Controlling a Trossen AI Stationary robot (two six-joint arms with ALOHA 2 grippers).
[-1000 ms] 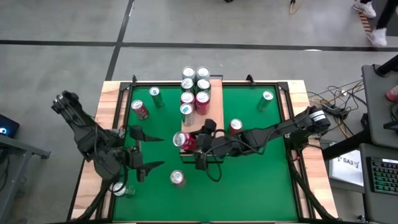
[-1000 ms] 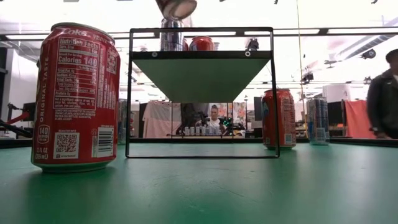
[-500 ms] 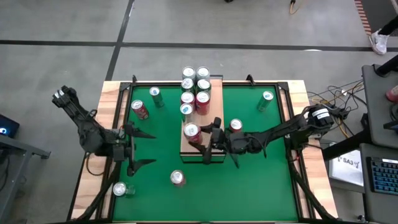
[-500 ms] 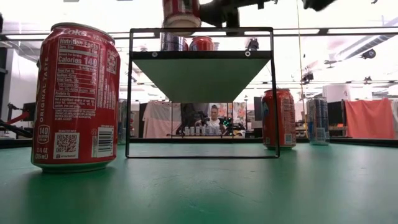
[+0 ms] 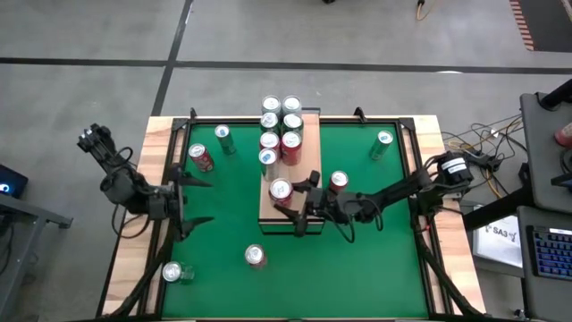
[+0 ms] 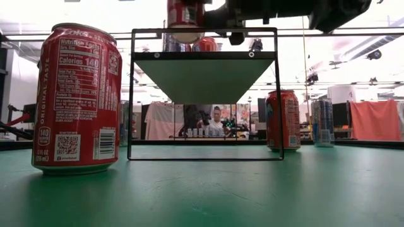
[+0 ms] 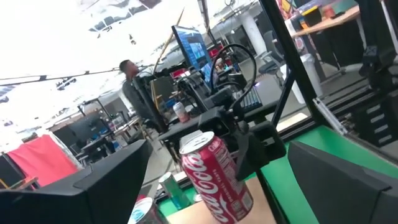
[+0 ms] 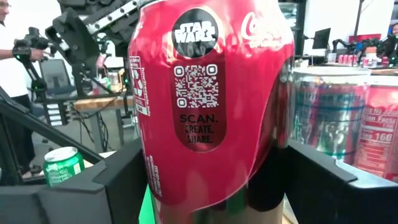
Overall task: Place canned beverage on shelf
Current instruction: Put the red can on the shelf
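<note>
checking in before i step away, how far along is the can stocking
Done: seven cans stand at the shelf's far end. In hand: the right gripper holds a red cola can upright over the near part, not released. Left: six cans on the green table. The left gripper waits open at the table's left side.

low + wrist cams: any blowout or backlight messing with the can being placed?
Low view: bright ceiling lights behind wash out the top, leaving the held red can and right gripper dark against it. Left wrist view: upper part blown white. Right wrist view: the can fills the frame, evenly lit, label readable.
</note>
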